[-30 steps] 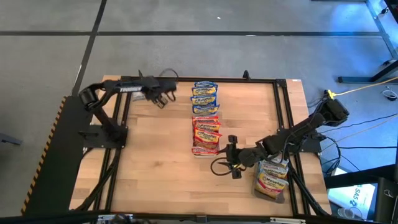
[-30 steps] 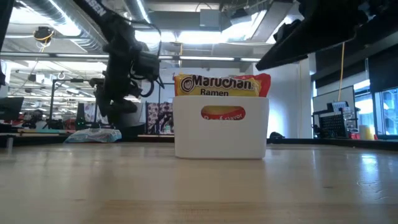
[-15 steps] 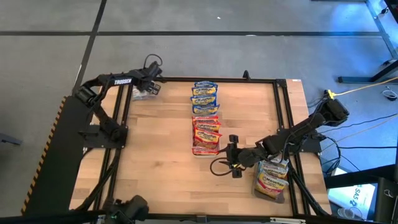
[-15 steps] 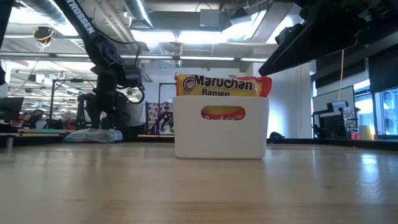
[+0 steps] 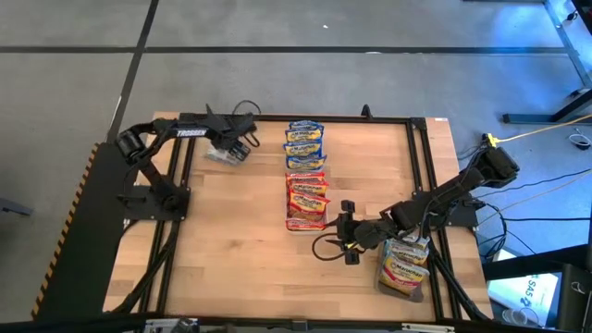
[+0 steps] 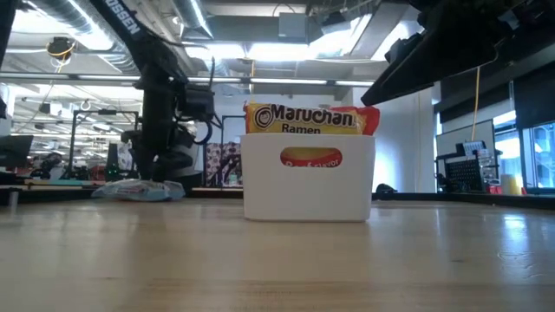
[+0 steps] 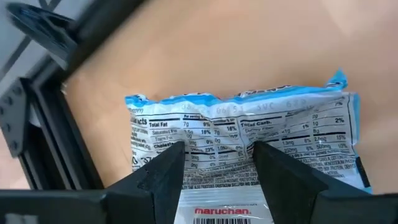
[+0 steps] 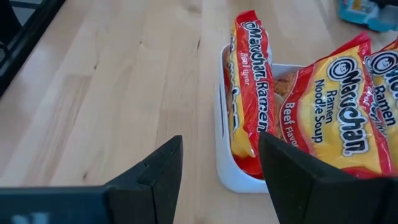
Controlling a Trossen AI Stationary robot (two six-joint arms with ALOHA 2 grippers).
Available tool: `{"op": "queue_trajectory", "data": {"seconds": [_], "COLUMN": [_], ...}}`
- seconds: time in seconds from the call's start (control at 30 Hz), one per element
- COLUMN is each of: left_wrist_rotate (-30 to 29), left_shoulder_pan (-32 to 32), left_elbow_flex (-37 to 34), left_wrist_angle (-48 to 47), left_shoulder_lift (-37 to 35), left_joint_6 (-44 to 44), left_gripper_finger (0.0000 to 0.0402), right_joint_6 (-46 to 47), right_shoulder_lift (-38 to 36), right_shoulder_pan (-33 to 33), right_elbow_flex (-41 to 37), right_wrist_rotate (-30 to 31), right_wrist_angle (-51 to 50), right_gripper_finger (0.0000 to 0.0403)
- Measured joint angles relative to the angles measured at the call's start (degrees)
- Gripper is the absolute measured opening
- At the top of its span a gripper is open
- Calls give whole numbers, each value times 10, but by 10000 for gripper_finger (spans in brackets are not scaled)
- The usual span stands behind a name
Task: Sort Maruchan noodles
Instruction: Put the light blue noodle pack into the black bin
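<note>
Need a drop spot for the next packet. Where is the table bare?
Bare wood lies between the left frame rail and the white tray, and along the near edge. Crowded: the centre column of blue packets and tray, and the right gripper beside it.

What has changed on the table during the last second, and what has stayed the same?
The left gripper swung out to the table's far left corner, then came back toward the middle, bringing a blue packet with it, fingers astride it. The right gripper, the white tray of red packets and the blue row stayed put.
</note>
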Motion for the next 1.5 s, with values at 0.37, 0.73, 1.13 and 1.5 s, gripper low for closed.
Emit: {"op": "queue_trajectory", "data": {"seconds": [0.37, 0.73, 1.13, 1.5], "left_wrist_rotate": [12, 61, 70, 64], "left_shoulder_pan": [-238, -526, -734, -764], "left_elbow_flex": [-1, 18, 47, 53], "left_wrist_angle": [-110, -114, 108, 525], "left_shoulder_lift": [1, 2, 18, 103], "left_joint_6": [-171, -393, -475, -325], "left_gripper_finger": [191, 191, 191, 191], "right_joint_6": [34, 77, 156, 155], "right_shoulder_lift": [-15, -15, -14, -14], "right_shoulder_pan": [41, 103, 160, 199], "right_elbow_flex": [24, 32, 32, 32], "right_wrist_rotate": [0, -20, -20, -31], "right_wrist_angle": [-54, -73, -66, 41], "right_gripper_finger": [188, 188, 188, 188]}}
